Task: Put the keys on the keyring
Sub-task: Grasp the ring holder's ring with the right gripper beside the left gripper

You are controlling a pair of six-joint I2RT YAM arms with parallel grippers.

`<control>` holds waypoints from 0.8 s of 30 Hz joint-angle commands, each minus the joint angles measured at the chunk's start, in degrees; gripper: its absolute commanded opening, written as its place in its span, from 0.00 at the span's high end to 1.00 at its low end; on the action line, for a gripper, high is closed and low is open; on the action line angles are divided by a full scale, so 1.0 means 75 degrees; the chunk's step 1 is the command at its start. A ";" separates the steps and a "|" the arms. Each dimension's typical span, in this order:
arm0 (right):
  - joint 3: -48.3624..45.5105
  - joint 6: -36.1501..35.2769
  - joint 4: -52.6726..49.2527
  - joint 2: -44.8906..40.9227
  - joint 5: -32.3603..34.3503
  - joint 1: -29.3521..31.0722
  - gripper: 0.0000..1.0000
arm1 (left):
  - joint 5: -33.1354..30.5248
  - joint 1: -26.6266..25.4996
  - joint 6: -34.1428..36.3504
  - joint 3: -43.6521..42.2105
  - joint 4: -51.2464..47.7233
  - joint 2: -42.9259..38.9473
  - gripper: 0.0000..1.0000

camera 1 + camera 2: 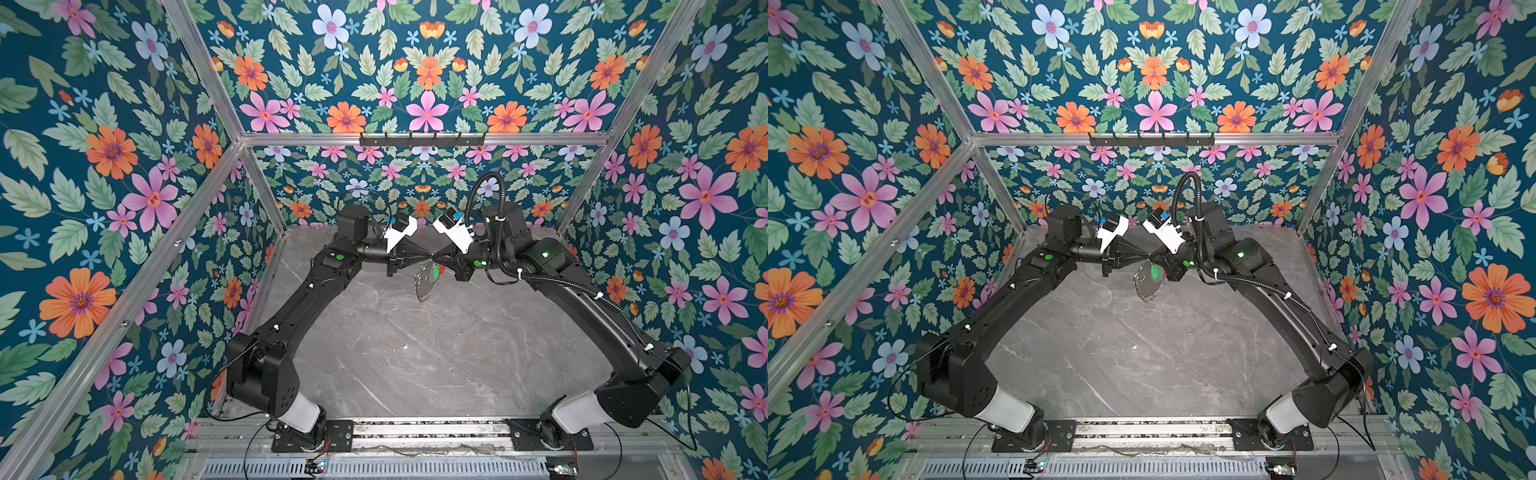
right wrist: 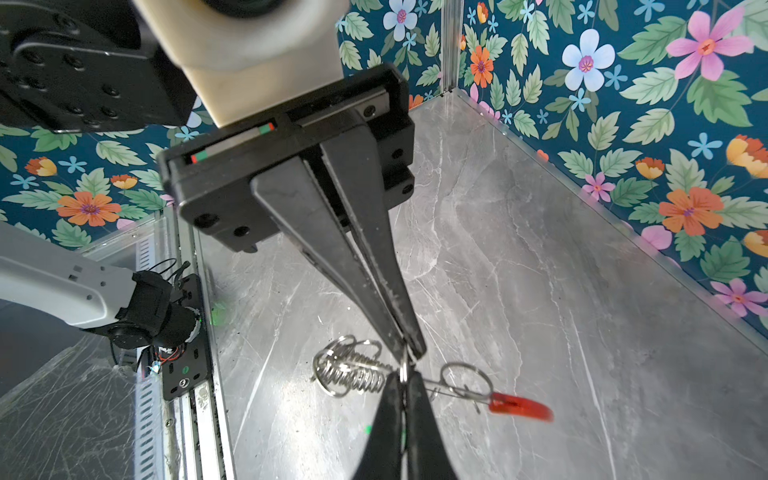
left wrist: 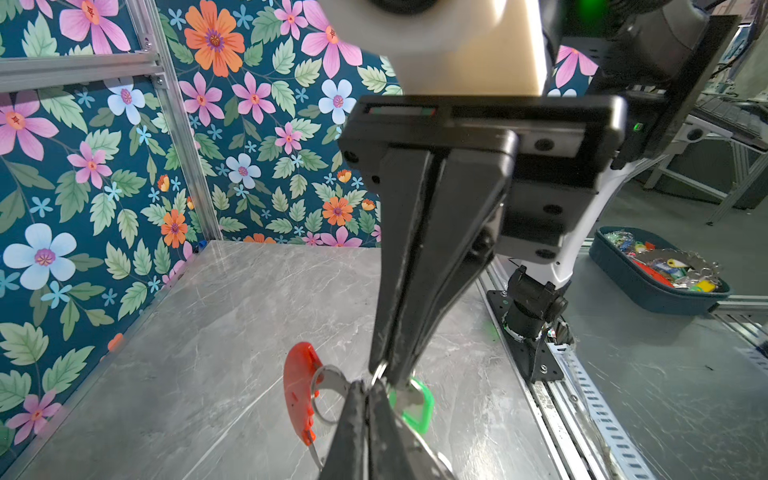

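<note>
Left jaws: are pressing together, their tips meeting the other pair tip to tip in the air.
Right jaws: are pressing together as well, pointing straight back at the left pair.
Small silver ring [image 2: 404, 370]: is sitting edge-on where the two sets of tips are meeting and is touching both. Which pair is carrying it cannot be told.
Keys [image 3: 428, 405]: the green tag is hanging just behind the meeting tips, partly hidden by them.
Keyring [image 1: 423, 287]: is dangling just below the jaws, with its red arc [image 3: 299, 390] beside the tips and its bunched split rings [image 2: 353, 370] on the opposite side.
Table [image 1: 395, 353]: is lying well below the jaws.
Tray [image 3: 648, 295]: is sitting well away from the jaws, beyond the table edge, holding more coloured tags.
</note>
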 commanded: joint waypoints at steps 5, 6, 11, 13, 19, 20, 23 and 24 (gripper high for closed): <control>-0.0140 0.1013 0.0732 -0.0109 0.0245 -0.0007 0.99 | -0.0304 0.0021 -0.2279 -0.1307 0.3677 -0.0383 1.00; -0.0221 0.1233 0.0860 -0.0153 0.0106 -0.0054 0.86 | -0.0447 0.0028 -0.2862 -0.1608 0.4577 -0.0437 1.00; -0.0552 0.2252 0.1471 -0.0344 -0.1078 -0.0490 0.62 | -0.0938 0.0046 -0.4329 -0.2061 0.6418 -0.0390 1.00; -0.0762 0.2633 0.1833 -0.0440 -0.1577 -0.0692 0.60 | -0.0916 0.0046 -0.4762 -0.2110 0.6876 -0.0339 1.00; -0.1157 0.3380 0.2726 -0.0529 -0.2792 -0.1082 0.59 | -0.0839 0.0046 -0.5172 -0.2128 0.7296 -0.0319 1.00; -0.1152 0.3414 0.2771 -0.0512 -0.2864 -0.1083 0.59 | -0.0841 0.0046 -0.5192 -0.2132 0.7335 -0.0336 1.00; -0.1139 0.3467 0.2882 -0.0471 -0.2997 -0.1077 0.62 | -0.0847 0.0046 -0.5272 -0.2103 0.7391 -0.0349 1.00; -0.1139 0.3492 0.2930 -0.0453 -0.3036 -0.1081 0.63 | -0.0845 0.0046 -0.5299 -0.2090 0.7394 -0.0346 1.00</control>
